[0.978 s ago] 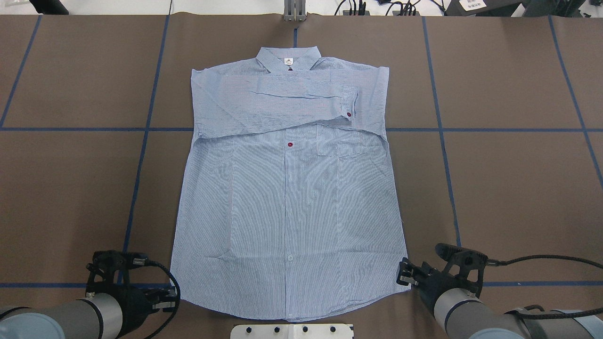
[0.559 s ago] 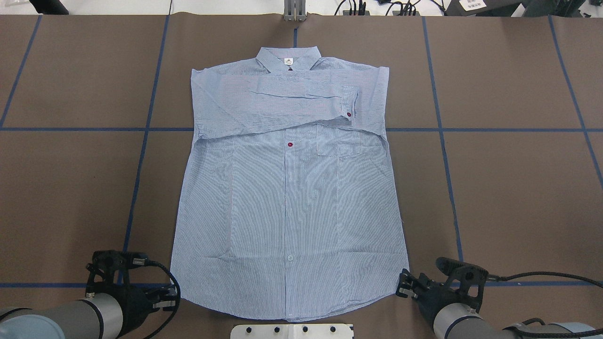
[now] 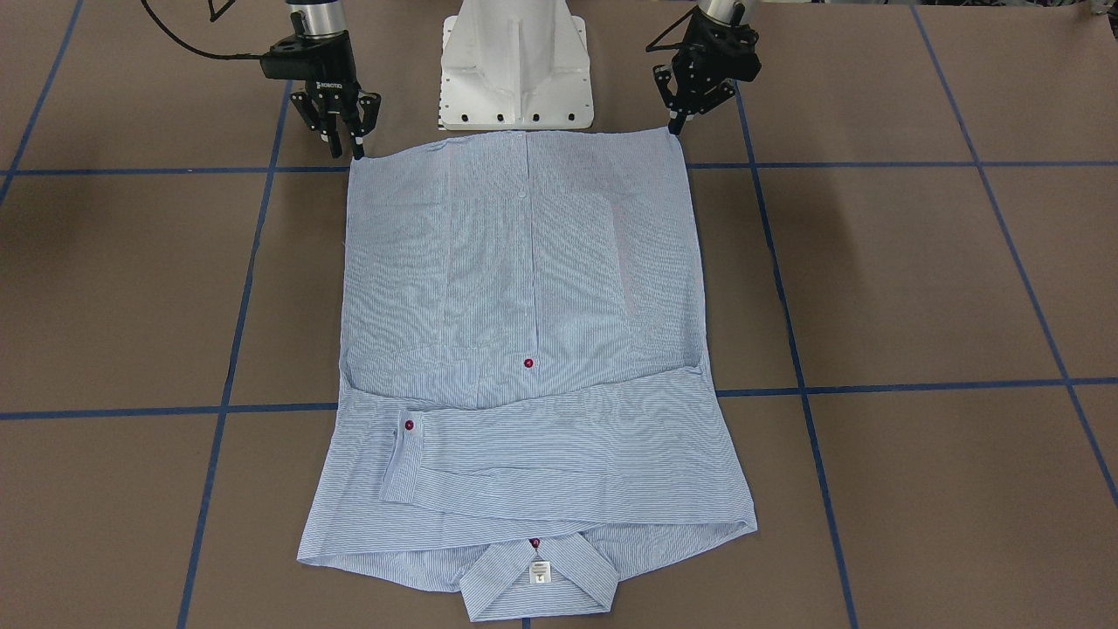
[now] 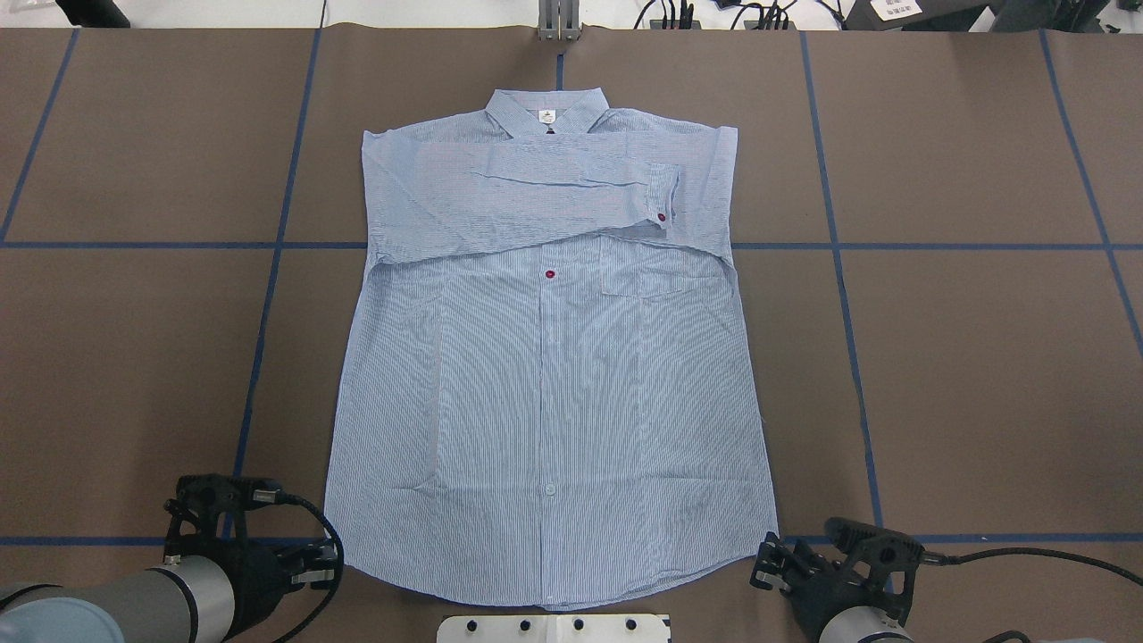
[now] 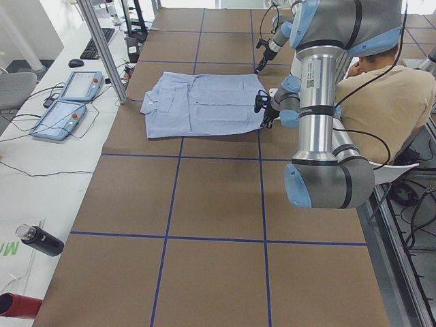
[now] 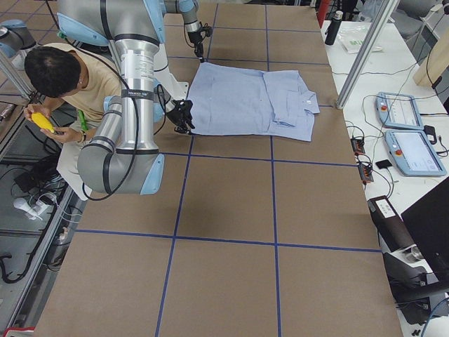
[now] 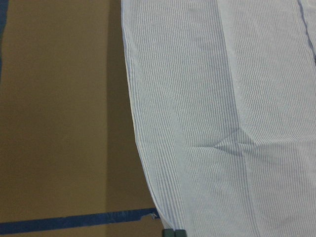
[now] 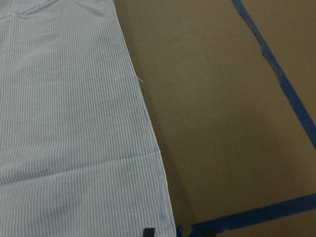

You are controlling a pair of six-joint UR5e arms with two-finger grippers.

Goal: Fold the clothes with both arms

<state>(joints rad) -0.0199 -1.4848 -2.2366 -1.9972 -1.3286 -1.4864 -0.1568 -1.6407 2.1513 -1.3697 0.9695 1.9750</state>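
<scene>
The light blue striped shirt lies flat, front up, collar at the far end and both sleeves folded across the chest. My left gripper sits at the near left hem corner. Its fingertips are pressed together on the shirt's edge, and the front-facing view shows that gripper tapering to one point at the corner. My right gripper is at the near right hem corner, open. In the right wrist view the right gripper straddles the corner of the hem with its tips apart.
The white pedestal base stands just behind the hem, between the arms. Blue tape lines grid the brown table. A seated person is behind the robot. Control pendants and bottles lie off the table's far side.
My right gripper has drawn back toward the robot along the shirt's right edge, down to the hem corner. The left gripper and the shirt have stayed put.
</scene>
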